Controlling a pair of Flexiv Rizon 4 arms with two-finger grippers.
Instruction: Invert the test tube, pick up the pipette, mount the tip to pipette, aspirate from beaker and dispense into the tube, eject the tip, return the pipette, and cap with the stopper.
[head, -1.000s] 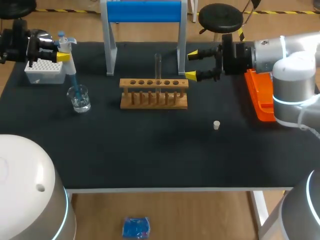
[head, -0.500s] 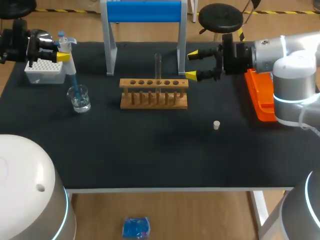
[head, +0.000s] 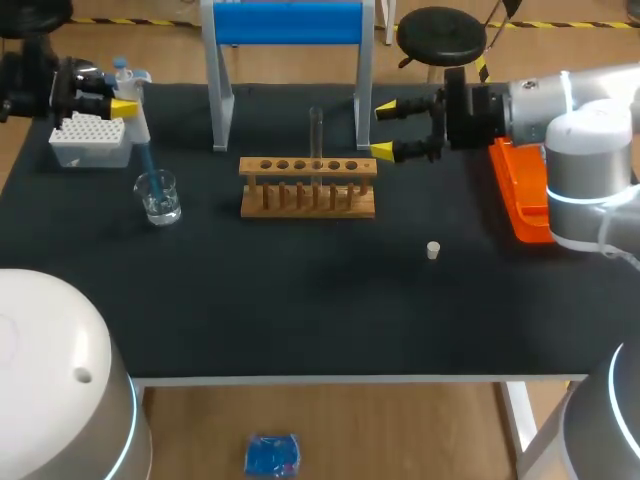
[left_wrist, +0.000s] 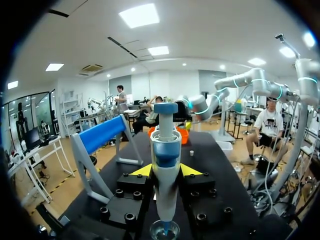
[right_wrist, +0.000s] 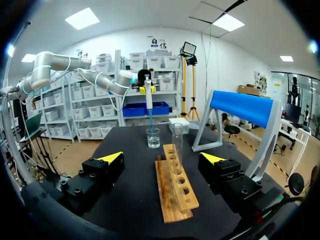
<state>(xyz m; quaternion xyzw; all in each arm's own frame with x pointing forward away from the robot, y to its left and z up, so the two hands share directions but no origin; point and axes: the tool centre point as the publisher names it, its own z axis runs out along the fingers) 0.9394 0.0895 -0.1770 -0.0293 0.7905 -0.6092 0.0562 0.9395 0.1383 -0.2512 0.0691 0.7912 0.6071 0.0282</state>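
One tabletop (head: 300, 310): flat, matte black, rectangular, with a pale front edge.

One right arm (head: 585, 150): rounded white and grey casing, entering from the right. The right jaws, black with yellow wedge tips, are spread wide and hold nothing. They hang just past the right end of the rack (head: 308, 187).

One left arm (head: 35, 85): dark wrist at the far left corner. The left jaws are closed on the pipette (head: 133, 100), a yellow tip pressed to each side of its body.

One stand (head: 288, 22): blue rounded bar on grey legs, at the far edge behind the rack.

One tray (head: 520, 200): orange plastic, shallow, at the right edge. Contents cannot be made out.

The rack: pale wood, two tiers, one row of six round holes, mid-tabletop.

One tip box (head: 88, 142): white plastic with a gridded top, far left.

The pipette: white body with a blue band, held upright. Its slim blue tip (head: 148, 165) ends inside the beaker's mouth.

One beaker (head: 158, 197): clear glass cylinder holding a little clear liquid, just in front of the tip box.

One test tube (head: 316, 135): clear glass, upright in a middle hole of the rack.

One stopper (head: 433, 250): small whitish plug, alone, in front and to the right of the rack.
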